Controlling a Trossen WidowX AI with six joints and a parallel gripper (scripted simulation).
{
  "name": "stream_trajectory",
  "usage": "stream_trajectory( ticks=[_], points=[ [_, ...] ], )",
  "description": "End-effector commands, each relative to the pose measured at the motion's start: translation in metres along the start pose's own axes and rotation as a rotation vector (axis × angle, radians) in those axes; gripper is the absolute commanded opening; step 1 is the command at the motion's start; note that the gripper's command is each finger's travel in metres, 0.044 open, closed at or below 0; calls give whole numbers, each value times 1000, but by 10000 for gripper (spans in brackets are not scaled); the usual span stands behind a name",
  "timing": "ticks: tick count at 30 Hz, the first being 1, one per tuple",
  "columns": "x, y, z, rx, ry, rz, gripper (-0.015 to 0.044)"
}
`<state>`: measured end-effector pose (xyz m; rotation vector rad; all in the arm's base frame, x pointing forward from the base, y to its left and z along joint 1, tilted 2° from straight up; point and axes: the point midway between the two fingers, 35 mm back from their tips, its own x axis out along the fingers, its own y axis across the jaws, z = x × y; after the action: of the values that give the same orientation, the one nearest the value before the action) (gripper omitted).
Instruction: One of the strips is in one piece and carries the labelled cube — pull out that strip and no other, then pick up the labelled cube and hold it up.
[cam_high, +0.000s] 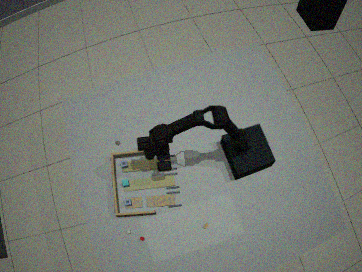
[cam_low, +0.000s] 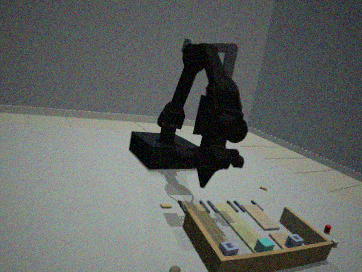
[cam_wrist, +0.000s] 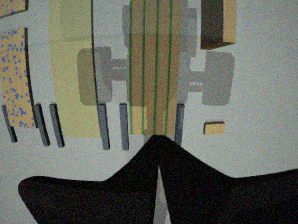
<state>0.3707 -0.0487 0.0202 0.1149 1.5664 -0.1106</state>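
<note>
A green-striped strip (cam_high: 142, 164) (cam_low: 207, 222) (cam_wrist: 150, 65) shows no break and has a blue-grey marked cube (cam_high: 124, 164) (cam_low: 229, 248) at its far end. A plain yellow strip (cam_high: 155, 184) (cam_low: 237, 225) (cam_wrist: 72, 100) carries a teal cube (cam_high: 126, 183) (cam_low: 264, 244) with no mark visible. A blue-speckled strip (cam_high: 162, 201) (cam_low: 261, 217) (cam_wrist: 15, 75) is split by a gap from a short piece, which has another marked cube (cam_high: 128, 202) (cam_low: 294, 240). My gripper (cam_high: 164, 166) (cam_low: 202, 186) (cam_wrist: 158, 140) is shut and empty, above the striped strip's near end.
A low wooden wall (cam_high: 115, 190) (cam_low: 280, 256) (cam_wrist: 229, 22) surrounds the strips on three sides. Small dark rails (cam_wrist: 103, 125) flank their near ends. A small wooden block (cam_low: 166, 206) (cam_wrist: 214, 128) lies beside them. A red piece (cam_high: 142, 238) (cam_low: 327, 228) lies outside the wall.
</note>
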Motion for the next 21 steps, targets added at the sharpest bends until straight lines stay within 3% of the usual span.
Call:
stream_trajectory(
  ticks=[1, 21],
  points=[
    [8, -2, 0, -3, 12, -6, 0],
    [41, -1, 0, -3, 12, -6, 0]
  ],
)
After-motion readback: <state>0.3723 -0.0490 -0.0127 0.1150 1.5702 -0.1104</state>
